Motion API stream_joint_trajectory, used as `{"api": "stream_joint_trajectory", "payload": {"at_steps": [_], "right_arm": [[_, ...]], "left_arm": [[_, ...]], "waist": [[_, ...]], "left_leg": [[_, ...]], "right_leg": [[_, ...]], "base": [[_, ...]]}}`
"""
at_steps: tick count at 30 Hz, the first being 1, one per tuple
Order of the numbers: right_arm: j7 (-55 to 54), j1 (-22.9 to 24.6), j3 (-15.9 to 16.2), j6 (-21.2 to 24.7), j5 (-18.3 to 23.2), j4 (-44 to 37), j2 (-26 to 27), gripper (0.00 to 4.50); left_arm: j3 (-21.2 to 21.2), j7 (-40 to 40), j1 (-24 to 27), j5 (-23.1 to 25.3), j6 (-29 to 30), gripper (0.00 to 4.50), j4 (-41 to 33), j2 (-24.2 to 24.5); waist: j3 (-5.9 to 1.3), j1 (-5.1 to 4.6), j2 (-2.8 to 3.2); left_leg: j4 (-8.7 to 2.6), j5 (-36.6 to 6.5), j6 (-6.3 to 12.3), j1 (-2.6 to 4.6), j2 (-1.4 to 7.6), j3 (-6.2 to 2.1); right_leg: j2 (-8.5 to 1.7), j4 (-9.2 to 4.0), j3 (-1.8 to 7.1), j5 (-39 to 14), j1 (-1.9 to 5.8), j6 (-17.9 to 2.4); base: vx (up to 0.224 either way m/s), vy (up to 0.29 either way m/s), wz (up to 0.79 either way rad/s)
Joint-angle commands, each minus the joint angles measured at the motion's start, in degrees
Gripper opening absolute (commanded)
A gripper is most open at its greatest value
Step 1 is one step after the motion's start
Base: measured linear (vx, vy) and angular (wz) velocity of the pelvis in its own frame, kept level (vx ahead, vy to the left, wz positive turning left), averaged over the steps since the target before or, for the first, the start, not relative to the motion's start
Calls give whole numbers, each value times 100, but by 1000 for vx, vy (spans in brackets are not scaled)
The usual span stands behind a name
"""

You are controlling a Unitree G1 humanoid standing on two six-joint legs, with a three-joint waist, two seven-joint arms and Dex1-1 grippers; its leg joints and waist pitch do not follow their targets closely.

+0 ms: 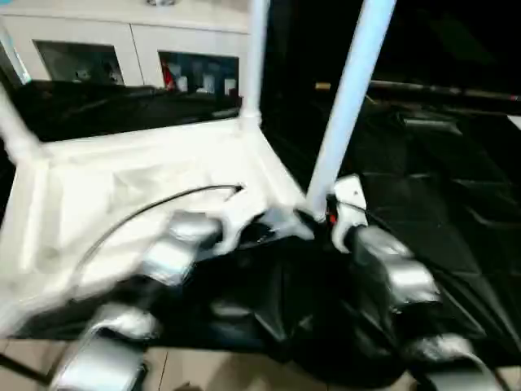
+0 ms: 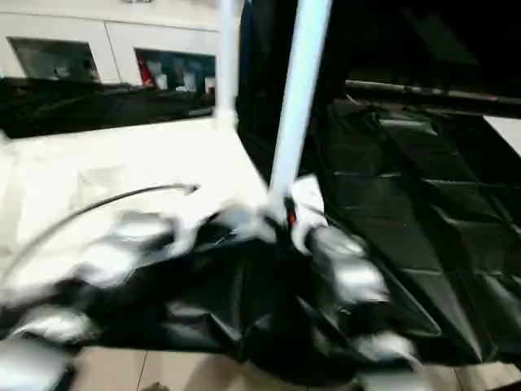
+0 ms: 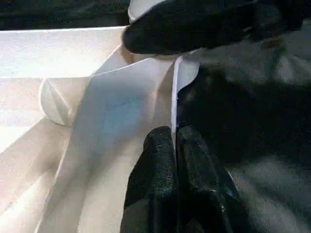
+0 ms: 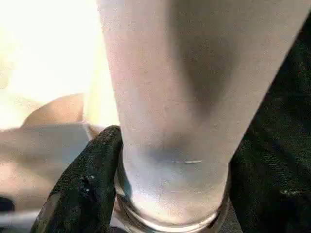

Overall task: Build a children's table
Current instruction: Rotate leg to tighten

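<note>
The white tabletop [image 1: 122, 187] lies upside down on a black cloth. One white leg [image 1: 350, 98] stands tilted at its near right corner socket. My right gripper [image 4: 170, 160] is closed around this leg's base, one black finger [image 4: 87, 179] pressed to its side. My left gripper [image 3: 175, 138] is shut on the thin rim of the tabletop [image 3: 121, 111], close beside that corner. A second leg [image 1: 256, 57] stands in the far right corner. A third leg [image 1: 16, 130] rises at the far left corner.
Black cloth [image 1: 440, 187] covers the surface to the right of the tabletop. A thin black cable [image 1: 146, 208] runs across the tabletop to my left arm. A white cabinet with glass doors [image 1: 122, 41] stands behind. Light floor [image 1: 187, 371] shows at the near edge.
</note>
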Motion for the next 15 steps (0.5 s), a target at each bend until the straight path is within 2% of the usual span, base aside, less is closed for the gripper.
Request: {"api": "stream_joint_trajectory", "payload": {"at_steps": [1,2,3,4,6,8,11,15], "right_arm": [[161,75,370,72,35,215,408,272],[275,51,507,-25,-56,219,441,272],[372,39,554,-113,-80,214,454,306],[412,30,513,-108,-32,206,454,306],[570,14,441,-134,4,204,406,342],[616,7,457,-154,-4,213,385,345],[940,54,553,-123,13,86,219,386],[1648,190,734,-45,47,-238,-149,386]], "left_arm": [[49,462,-90,-139,-59,0,129,-345],[29,465,-102,-131,-93,0,158,-421],[7,428,-102,-123,-117,0,171,-456],[2,408,-94,-120,-129,0,168,-449],[34,374,-99,-131,-182,0,212,-387],[49,365,-109,-130,-209,0,241,-368],[85,203,-99,-168,-318,0,240,-259],[128,-91,-38,-234,-427,0,156,-43]], "waist": [[-336,-4,-41],[-339,4,-46],[-340,7,-44],[-338,6,-44],[-332,5,-39],[-328,1,-40],[-324,-3,-46],[-334,6,-45]], "left_leg": [[-348,-1150,72,-40,21,24],[-345,-1105,124,-57,18,27],[-344,-1063,153,-66,16,28],[-347,-1066,165,-65,15,28],[-351,-1160,182,-57,14,28],[-354,-1186,189,-65,14,24],[-359,-1251,212,-59,16,21],[-349,-1123,289,-83,13,18]], "right_leg": [[-352,-496,298,-1782,279,-568],[-356,-487,299,-1683,288,-582],[-355,-481,299,-1643,293,-591],[-353,-483,297,-1652,295,-589],[-357,-508,289,-1867,285,-540],[-360,-520,287,-1951,287,-513],[-352,-532,281,-2031,281,-492],[-357,-519,281,-1862,312,-529]], "base": [[0,0,0],[0,0,0],[0,0,0],[0,0,0],[0,0,0],[0,0,0],[0,0,0],[0,0,0]]}}
